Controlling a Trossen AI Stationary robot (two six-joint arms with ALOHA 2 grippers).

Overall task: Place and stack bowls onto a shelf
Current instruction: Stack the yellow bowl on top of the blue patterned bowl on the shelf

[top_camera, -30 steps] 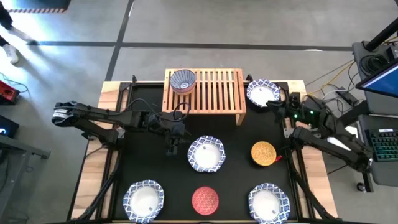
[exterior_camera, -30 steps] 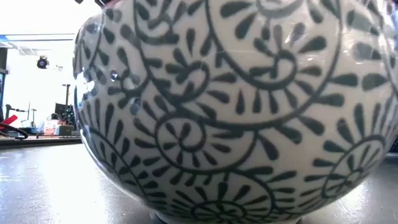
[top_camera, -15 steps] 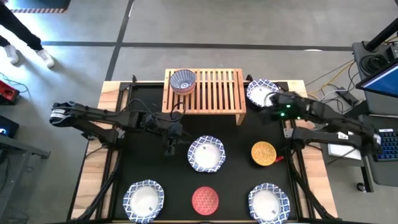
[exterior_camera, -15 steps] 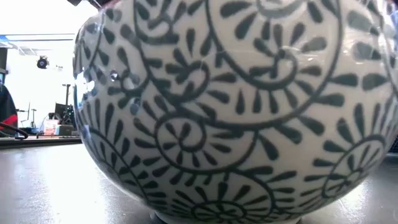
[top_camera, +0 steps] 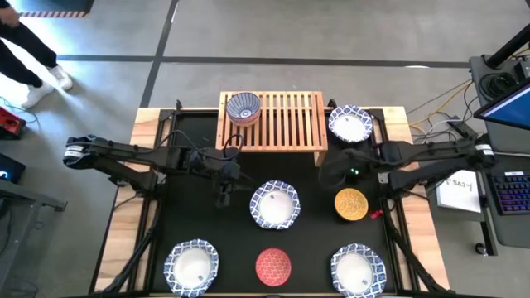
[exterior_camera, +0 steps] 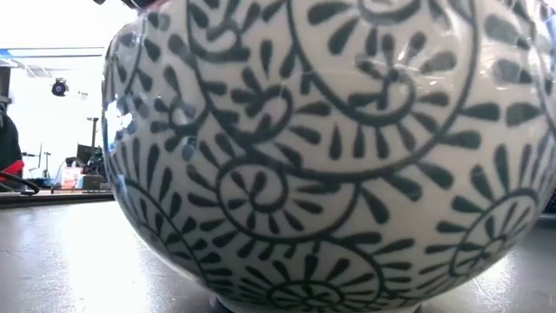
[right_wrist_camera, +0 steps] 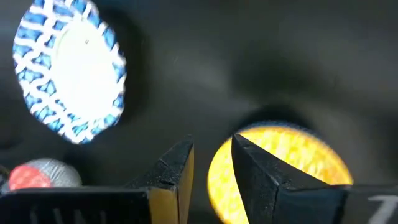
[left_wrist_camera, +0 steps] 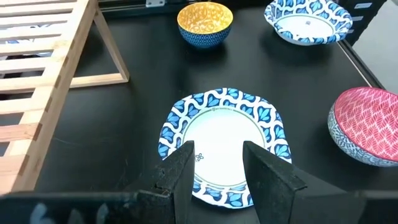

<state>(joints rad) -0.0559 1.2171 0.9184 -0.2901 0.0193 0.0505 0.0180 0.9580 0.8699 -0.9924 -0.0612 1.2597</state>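
Even overhead light, blown-out low-view background, right wrist view motion-blurred

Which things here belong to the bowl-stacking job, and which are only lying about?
Job: shelf; blue bowl on it; yellow bowl; red bowl; left gripper beside the middle white plate; right gripper near the yellow bowl.
Lying about: four white plates; keyboard; paper; cables.

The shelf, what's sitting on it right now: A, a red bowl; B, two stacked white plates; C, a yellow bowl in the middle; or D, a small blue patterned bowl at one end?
D: in the high view the shelf carries only one small blue patterned bowl, at its end nearer the left arm.
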